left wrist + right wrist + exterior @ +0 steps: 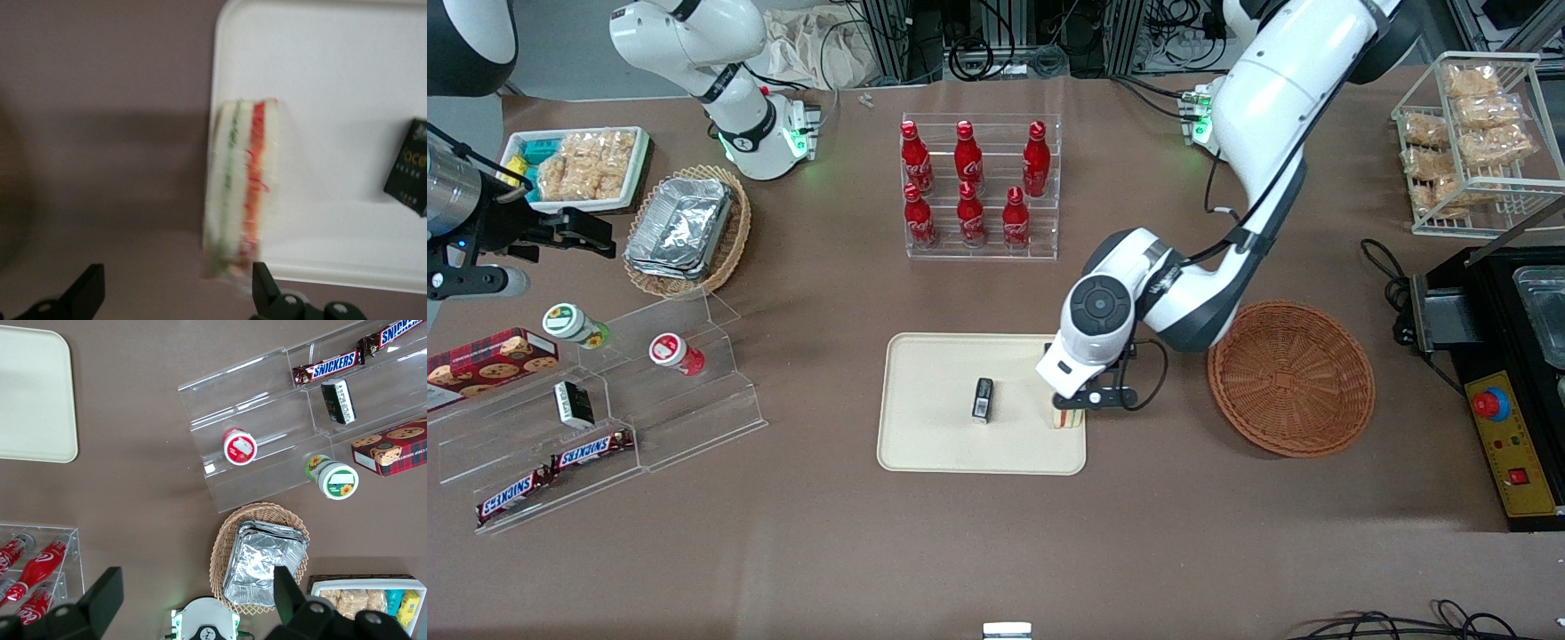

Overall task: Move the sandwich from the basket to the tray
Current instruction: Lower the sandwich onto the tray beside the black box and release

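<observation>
The sandwich (241, 183) stands on its edge at the tray's (934, 444) edge nearest the basket (1291, 378). The gripper (1080, 402) hangs just above it, fingers (87, 290) spread wide, holding nothing.

left arm: bent, wrist down | gripper (1073, 411): low, fingers (265, 288) apart

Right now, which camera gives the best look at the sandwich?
The left wrist view: the sandwich lies on the tray's edge, filling stripes plain, below the open gripper. The front view shows only a sliver under the arm; the right wrist view shows none.
</observation>
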You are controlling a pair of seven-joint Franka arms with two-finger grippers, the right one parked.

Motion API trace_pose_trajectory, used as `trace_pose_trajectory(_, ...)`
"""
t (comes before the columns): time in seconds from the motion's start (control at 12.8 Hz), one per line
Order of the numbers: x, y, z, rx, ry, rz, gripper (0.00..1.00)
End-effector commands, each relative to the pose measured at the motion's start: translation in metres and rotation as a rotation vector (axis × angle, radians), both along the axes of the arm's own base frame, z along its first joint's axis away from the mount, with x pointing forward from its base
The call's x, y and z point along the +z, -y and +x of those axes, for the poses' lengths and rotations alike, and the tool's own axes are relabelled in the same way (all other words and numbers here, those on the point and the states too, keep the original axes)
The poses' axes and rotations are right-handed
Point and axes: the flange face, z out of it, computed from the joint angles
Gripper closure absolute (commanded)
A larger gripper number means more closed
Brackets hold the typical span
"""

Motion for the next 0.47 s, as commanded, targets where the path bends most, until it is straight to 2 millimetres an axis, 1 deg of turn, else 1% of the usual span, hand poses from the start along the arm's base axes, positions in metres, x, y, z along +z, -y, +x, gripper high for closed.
trace_pose_trajectory(0.0, 0.044, -0.046, 0.008, 0.083, -0.059, 0.007, 0.01)
trace_pose_trajectory(0.08, 0.054, -0.067, 0.011, 0.111, -0.087, 0.024, 0.01)
trace_pose_trajectory(0.16, 0.064, -0.088, 0.014, 0.096, -0.116, 0.038, 0.01)
trace_pose_trajectory(0.31, 0.098, -0.121, 0.012, 0.011, -0.177, -0.008, 0.01)
trace_pose_trajectory(0.39, 0.116, -0.146, 0.014, -0.017, -0.192, -0.021, 0.01)
